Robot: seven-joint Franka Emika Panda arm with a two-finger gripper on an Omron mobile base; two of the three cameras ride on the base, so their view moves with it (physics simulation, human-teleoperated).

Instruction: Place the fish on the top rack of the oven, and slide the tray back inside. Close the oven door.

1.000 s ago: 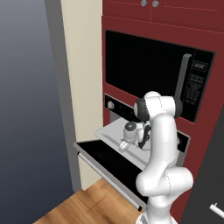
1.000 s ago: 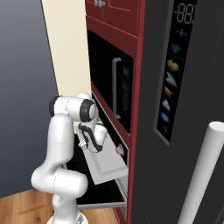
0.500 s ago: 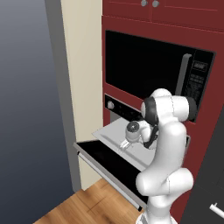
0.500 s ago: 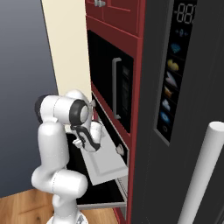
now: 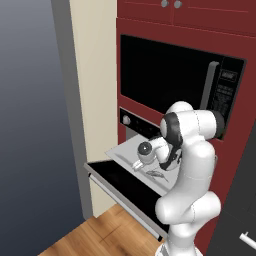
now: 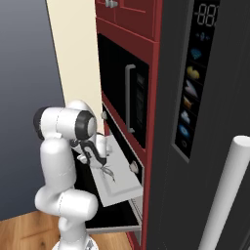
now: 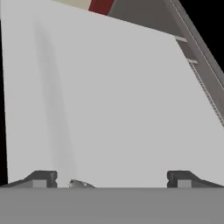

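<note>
— Red cabinetry [image 5: 150,10] all around, wooden floor [image 5: 90,232] below. Built in: black microwave [image 5: 170,80] above, oven [image 5: 142,131] under it, with round silver knobs [image 5: 126,120] on the control strip.

— And the oven door [image 5: 125,186]?

— Folded down flat, black glass facing up. Above it, tray [image 5: 125,150] pulled out of the cavity, pale grey, plain.

— Position of the fish [image 5: 156,173]?

— Lying on the tray, near the middle of the front edge in the left base view. Small, slim, silvery with dark outline. Seen also in the right base view [image 6: 107,173], about the middle of the sheet [image 6: 122,188]. In the hand view, just a small grey bit [image 7: 78,183] at the bottom edge, beside one finger tip.

— State of the gripper [image 7: 111,178]?

— Spread wide, fingers well apart, nothing held between them, mostly bare tray surface [image 7: 122,100]. Fish released, not grasped. Hovering low over the tray, just beside the fish [image 5: 141,161].

— Anything else close by?

— Tall dark fridge [image 6: 205,122] with a lit panel on the right, and a pale cylindrical handle [image 6: 224,195].
</note>
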